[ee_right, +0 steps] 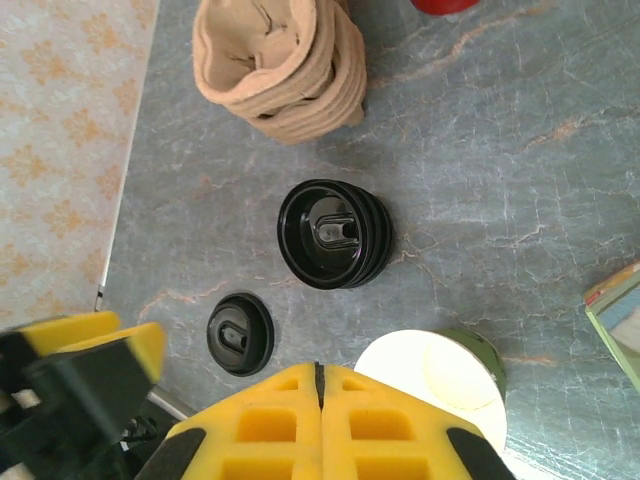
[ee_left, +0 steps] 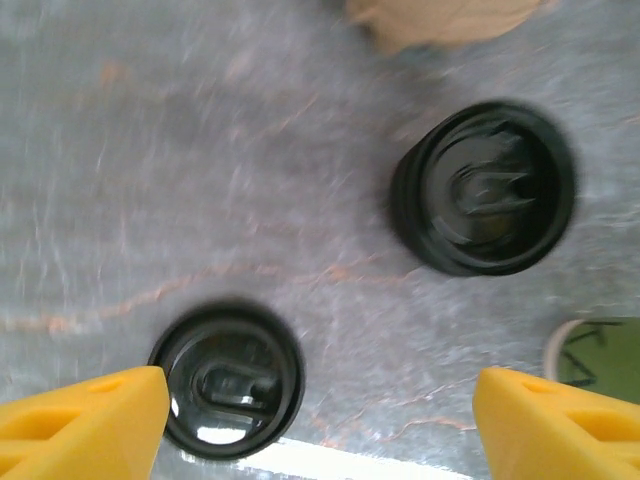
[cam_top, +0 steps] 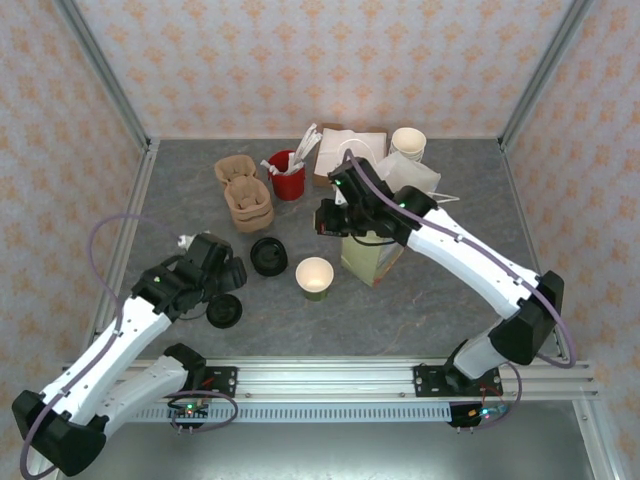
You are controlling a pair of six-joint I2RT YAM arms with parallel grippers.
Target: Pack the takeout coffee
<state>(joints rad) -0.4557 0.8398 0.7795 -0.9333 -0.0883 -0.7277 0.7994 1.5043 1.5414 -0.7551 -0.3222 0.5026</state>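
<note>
The takeout coffee cup (cam_top: 314,276) stands at mid-table with dark green sides and an open, cream-white top; it also shows in the right wrist view (ee_right: 440,385) and at the left wrist view's right edge (ee_left: 600,350). A single black lid (cam_top: 224,311) lies flat to its left. My left gripper (ee_left: 320,425) hangs open over the table, its left finger beside that lid (ee_left: 226,393). A thicker stack of black lids (cam_top: 268,256) sits beyond. My right gripper (ee_right: 318,368) is shut on nothing, high above the cup and lids, next to the paper bag (cam_top: 365,262).
Brown pulp cup carriers (cam_top: 243,190) and a red cup of stirrers (cam_top: 287,175) stand at the back. A stack of cream cups (cam_top: 408,142) and a box of napkins (cam_top: 345,150) sit back right. Frame rails bound the table at the left, right and front.
</note>
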